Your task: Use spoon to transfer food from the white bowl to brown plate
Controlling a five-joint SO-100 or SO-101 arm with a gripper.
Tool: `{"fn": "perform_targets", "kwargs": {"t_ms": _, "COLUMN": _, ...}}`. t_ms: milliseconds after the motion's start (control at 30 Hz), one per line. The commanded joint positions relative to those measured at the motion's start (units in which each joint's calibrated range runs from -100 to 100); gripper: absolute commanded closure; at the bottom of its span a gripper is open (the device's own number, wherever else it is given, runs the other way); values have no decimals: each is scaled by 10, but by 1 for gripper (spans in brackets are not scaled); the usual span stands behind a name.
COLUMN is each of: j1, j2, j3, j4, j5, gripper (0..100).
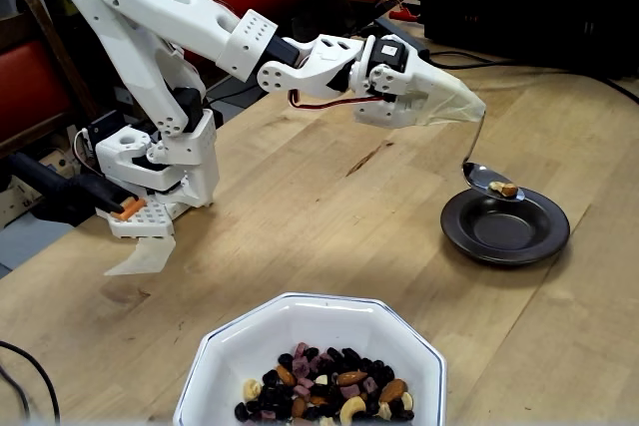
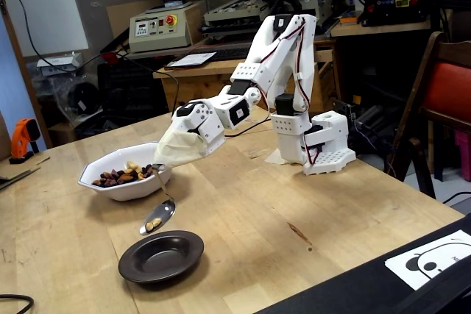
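Spoon [image 2: 158,215] clears brown plate [image 2: 161,257] rim; other view overlaps them.

We see the spoon [image 1: 489,181] hanging level over the far rim of the brown plate [image 1: 506,228] — empty, glossy — with a few nuts in it. The food [image 1: 327,395] fills the near white bowl [image 1: 232,358].

- white bowl [image 1: 313,341] — white, thin blue-grey rim
- brown plate [image 1: 506,227] — glossy dark brown
- spoon [image 1: 488,179] — shiny silver
- food [image 1: 324,396] — black, tan, brown, purple
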Motion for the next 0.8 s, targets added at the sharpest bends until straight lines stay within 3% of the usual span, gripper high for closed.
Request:
{"fn": "perform_targets", "kwargs": {"t_ms": 0, "j1": 6, "j2": -7, "j3": -35, "j4": -13, "j5": 0, "gripper": 95}}
{"fn": "perform_targets", "kwargs": {"t_ms": 767, "j1": 6, "j2": 71, "j3": -42, "j4": -14, "j5": 0, "gripper": 95}}
